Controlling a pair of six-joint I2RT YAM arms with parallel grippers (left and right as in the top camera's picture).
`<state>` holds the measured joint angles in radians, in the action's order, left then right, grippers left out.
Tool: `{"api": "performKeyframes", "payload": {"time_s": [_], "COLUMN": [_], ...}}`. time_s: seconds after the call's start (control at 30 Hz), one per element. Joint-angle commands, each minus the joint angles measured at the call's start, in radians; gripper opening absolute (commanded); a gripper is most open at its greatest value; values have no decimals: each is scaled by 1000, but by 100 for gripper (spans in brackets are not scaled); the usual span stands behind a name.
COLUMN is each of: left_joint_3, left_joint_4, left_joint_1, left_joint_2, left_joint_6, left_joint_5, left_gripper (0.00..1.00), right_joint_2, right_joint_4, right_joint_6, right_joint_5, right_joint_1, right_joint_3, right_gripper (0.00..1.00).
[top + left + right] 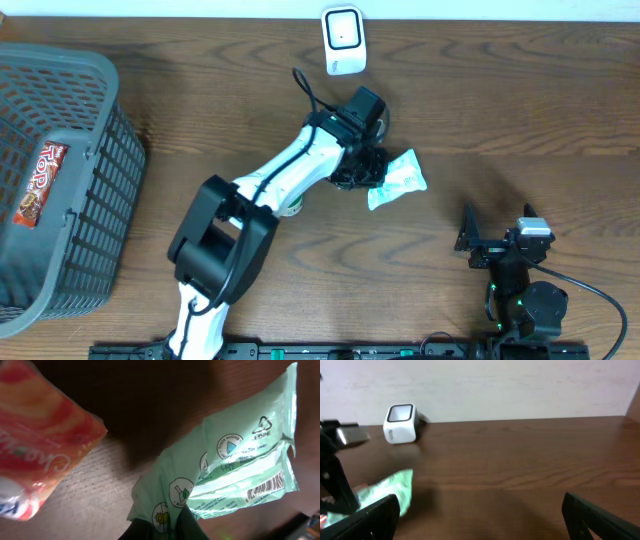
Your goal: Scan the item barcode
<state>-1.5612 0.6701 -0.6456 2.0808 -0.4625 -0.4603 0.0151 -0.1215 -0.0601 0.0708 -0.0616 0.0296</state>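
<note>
L gripper (pixel 368 174) is clamping green packet (pixel 402 176) by one end, long axis pointing diag up-right; R gripper (pixel 482 517) is sitting wide open, empty.

free: table (pixel 520 110) right of scanner (pixel 342 40); obstacle: basket (pixel 112 200) far left

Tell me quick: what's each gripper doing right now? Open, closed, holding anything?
Left gripper: closed, holding the green plastic packet.
Right gripper: open, holding nothing.
</note>
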Motion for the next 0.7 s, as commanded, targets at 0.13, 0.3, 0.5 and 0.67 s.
{"api": "performKeyframes", "payload": {"time_s": [0.13, 0.3, 0.5, 0.67], "left_joint_3": [-53, -241, -437, -440], "left_joint_4": [-23, 59, 200, 352], "left_joint_1": [-3, 54, 233, 513], "left_joint_2": [-47, -220, -494, -674], "left_joint_6": [63, 190, 227, 195], "left_joint_5": [27, 29, 438, 782], "left_gripper": [98, 98, 98, 98], "right_joint_2": [-2, -2, -2, -2], "right_joint_4": [-10, -10, -10, -10], "right_joint_6": [-3, -3, -3, -3], "right_joint_5": [-2, -2, -2, -2], "right_joint_1": [-9, -9, -9, -9], "right_joint_3": [4, 4, 4, 4], "right_gripper": [99, 99, 99, 99]}}
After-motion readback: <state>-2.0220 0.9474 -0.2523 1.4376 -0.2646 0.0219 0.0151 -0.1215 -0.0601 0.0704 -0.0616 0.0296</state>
